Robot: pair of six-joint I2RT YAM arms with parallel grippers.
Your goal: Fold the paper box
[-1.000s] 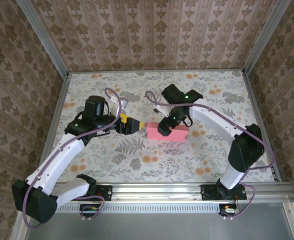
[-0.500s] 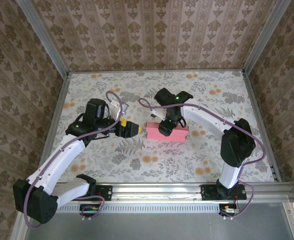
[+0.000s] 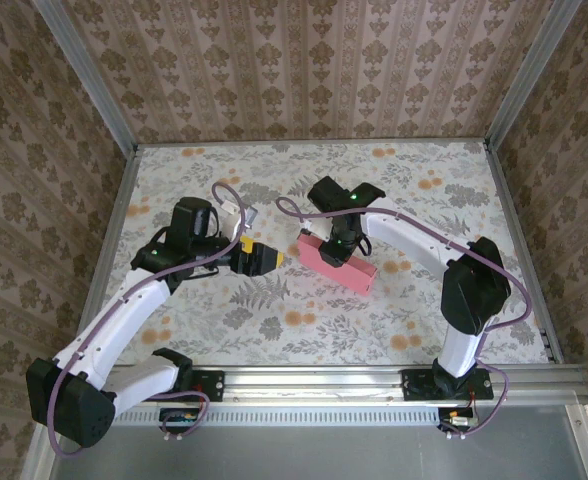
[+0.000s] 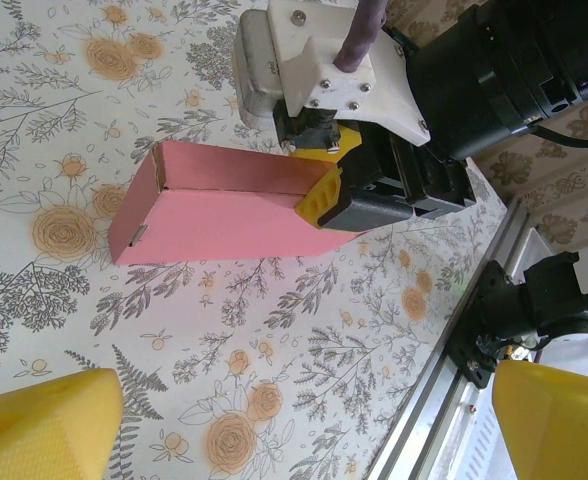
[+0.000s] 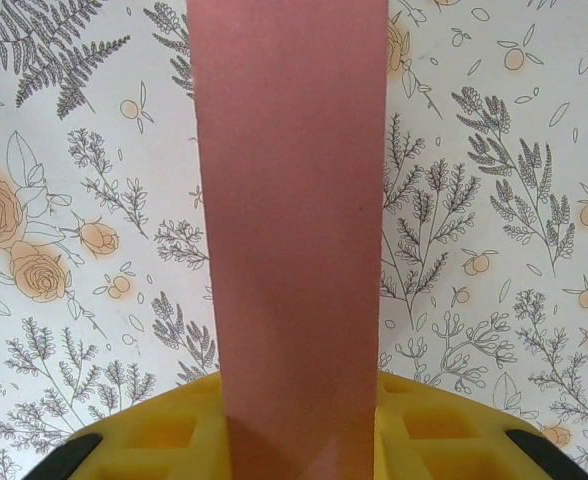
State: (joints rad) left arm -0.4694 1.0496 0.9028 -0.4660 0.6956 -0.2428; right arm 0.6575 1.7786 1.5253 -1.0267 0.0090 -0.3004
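**hold the box steady, turn it on the counter**

the paper box (image 3: 336, 263), a slim pink rectangle, lies near the middle of the flowered counter (image 3: 274, 330). it is skewed, so its left end sits farther from the arm bases than its right end. the right jaws grip it across its width about mid-length. in the right wrist view the pink face (image 5: 289, 200) runs straight out between the two yellow fingers (image 5: 154, 440). the left jaws stand wide open, just off the box's left end and not touching it. the left wrist view shows that end (image 4: 139, 205) closed by a pink panel, and any flap there is too small to make out.

the step in hand looks like turning the closed box with the right gripper. the card is thin, so the right grip should hold it without denting the walls and keep it flat on the counter. the left arm (image 3: 124, 310) does best keeping clear of the box while it turns.
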